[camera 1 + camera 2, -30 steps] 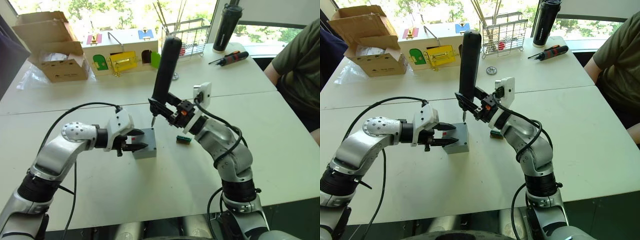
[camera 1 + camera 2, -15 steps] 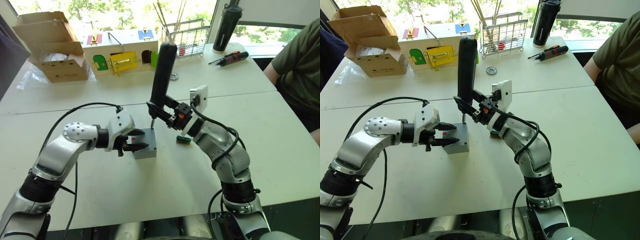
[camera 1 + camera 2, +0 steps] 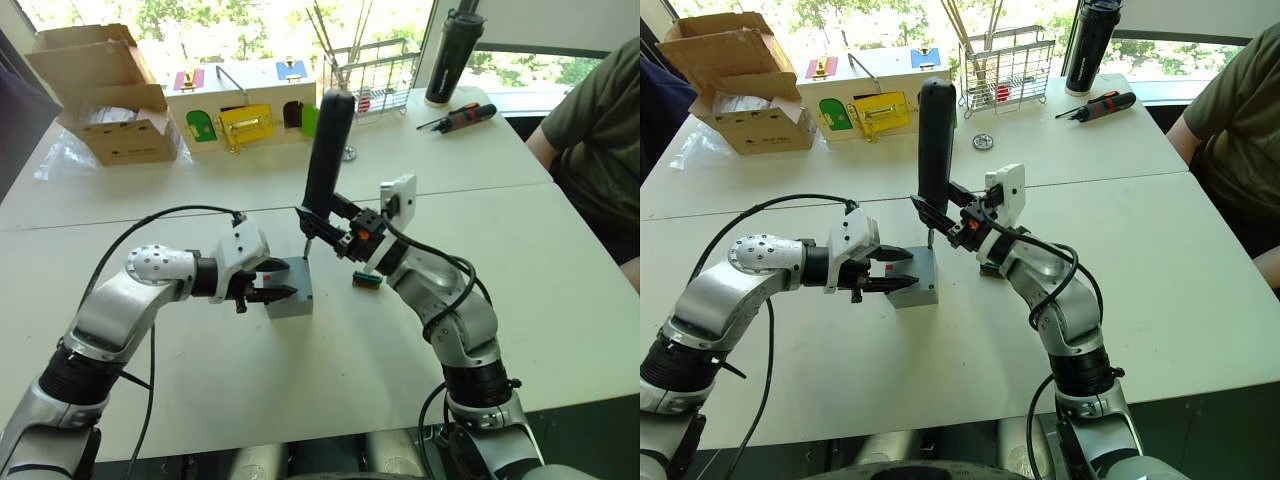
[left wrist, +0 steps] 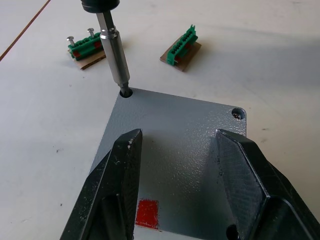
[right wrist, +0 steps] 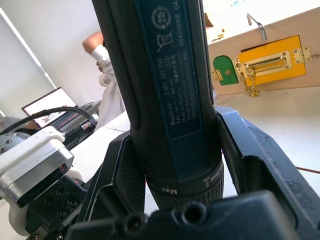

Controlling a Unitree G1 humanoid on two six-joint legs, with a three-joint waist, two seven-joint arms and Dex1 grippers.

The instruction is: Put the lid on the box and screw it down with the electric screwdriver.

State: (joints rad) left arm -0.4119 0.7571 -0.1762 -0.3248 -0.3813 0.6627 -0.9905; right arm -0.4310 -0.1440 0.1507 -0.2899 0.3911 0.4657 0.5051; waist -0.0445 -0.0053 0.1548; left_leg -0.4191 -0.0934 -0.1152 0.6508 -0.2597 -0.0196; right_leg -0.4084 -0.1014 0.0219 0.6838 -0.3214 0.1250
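Here, your left claw (image 3: 272, 294) spread open over the lid (image 4: 172, 150) seated on the box (image 3: 292, 290) mid-table, your right claw (image 3: 322, 225) clamped on the upright electric screwdriver (image 3: 326, 148), bit in the lid's corner hole, green terminal block (image 3: 367, 281) just beyond.

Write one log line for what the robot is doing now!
lid: on box | electric screwdriver: right gripper, bit in corner hole | left gripper: open over lid

Right claw (image 3: 322, 222) lowers electric screwdriver (image 3: 326, 150) vs 1 s ago; bit now in lid (image 4: 175, 150) corner hole.
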